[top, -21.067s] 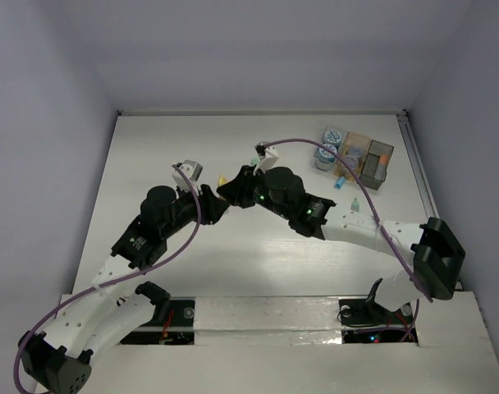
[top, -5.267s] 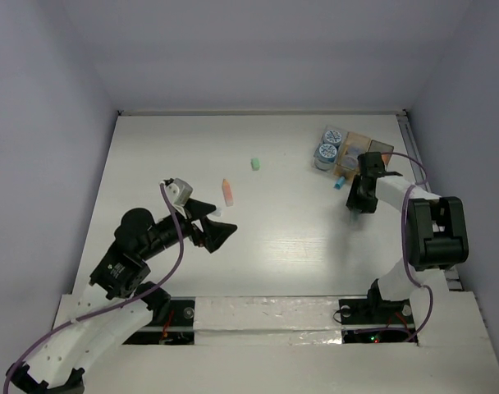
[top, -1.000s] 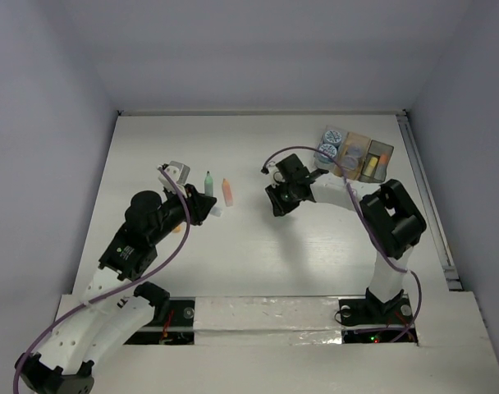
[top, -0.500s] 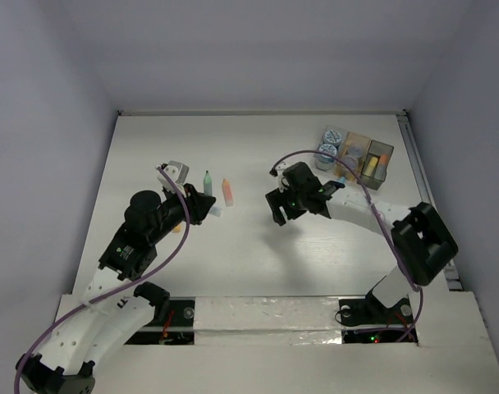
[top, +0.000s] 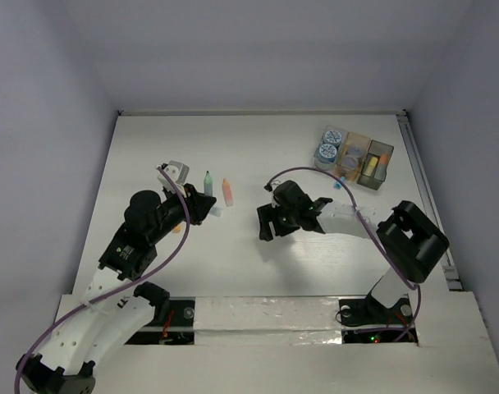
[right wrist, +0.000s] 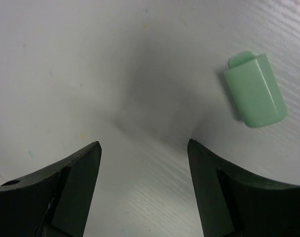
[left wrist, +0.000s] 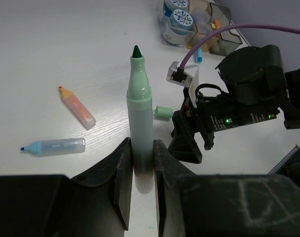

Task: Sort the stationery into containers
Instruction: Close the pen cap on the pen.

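First, left of centre, the left gripper pinches an upright green marker, an orange marker lying beside it. Mid-frame, the right gripper hangs open over the table near a green cap. Three boxes sit upper right.

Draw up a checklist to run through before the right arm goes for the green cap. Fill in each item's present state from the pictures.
1. Left gripper firm on the green marker: ok, shut on its barrel.
2. Marker capped: not ok, the tip is bare.
3. Right gripper open: ok, jaws apart just above the table.
4. Green cap between the right jaws: not ok, it lies to one side, outside them.
5. Cap clear of other things: ok, it lies alone on the table.
6. Room left in the containers: cannot tell.
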{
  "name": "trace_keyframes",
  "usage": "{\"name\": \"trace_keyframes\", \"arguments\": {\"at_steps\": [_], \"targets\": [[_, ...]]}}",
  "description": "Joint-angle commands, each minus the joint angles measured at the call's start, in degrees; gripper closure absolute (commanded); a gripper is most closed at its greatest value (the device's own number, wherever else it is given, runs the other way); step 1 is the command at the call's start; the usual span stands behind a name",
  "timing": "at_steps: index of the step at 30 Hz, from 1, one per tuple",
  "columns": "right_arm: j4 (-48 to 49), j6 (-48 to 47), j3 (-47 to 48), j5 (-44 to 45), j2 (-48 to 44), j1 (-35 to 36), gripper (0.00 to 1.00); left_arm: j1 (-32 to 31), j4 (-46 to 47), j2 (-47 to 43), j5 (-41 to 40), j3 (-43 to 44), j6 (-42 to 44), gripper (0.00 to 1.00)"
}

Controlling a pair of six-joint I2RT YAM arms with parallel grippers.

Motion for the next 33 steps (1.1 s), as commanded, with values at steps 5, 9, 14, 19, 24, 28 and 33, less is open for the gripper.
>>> {"name": "trace_keyframes", "arguments": {"at_steps": [5,9,14,19,24,28,33], "targets": [[2.4,2.2,1.9,6.1,3.2,-1.5,0.23,0.5,3.1,-0.5,0.8,1.0,0.7,1.00],[1.5,2.6,2.5,8.5,4.0,-2.8,0.23,0.5,3.1,-0.2,0.9,0.9,0.7,1.00],[-1.0,2.1,3.8,12.6,4.1,-3.3,0.23,0.5,3.4,0.0,1.2,1.0,0.6,1.00],[-1.6,1.1,4.5,13.6,4.0,-4.4,0.22,1.0,3.5,0.2,1.4,0.9,0.6,1.00],[-2.2,-0.1,6.7,14.2,5.4,-5.0,0.22,1.0,3.5,0.3,1.6,0.9,0.6,1.00],[-3.6,-0.7,8.5,14.6,6.8,-5.0,0.25,1.0,3.5,0.3,1.5,1.0,0.6,1.00],[-8.0,-3.1,11.0,16.2,8.6,-5.0,0.35,1.0,3.6,0.3,1.6,1.0,0.5,1.00]]}}
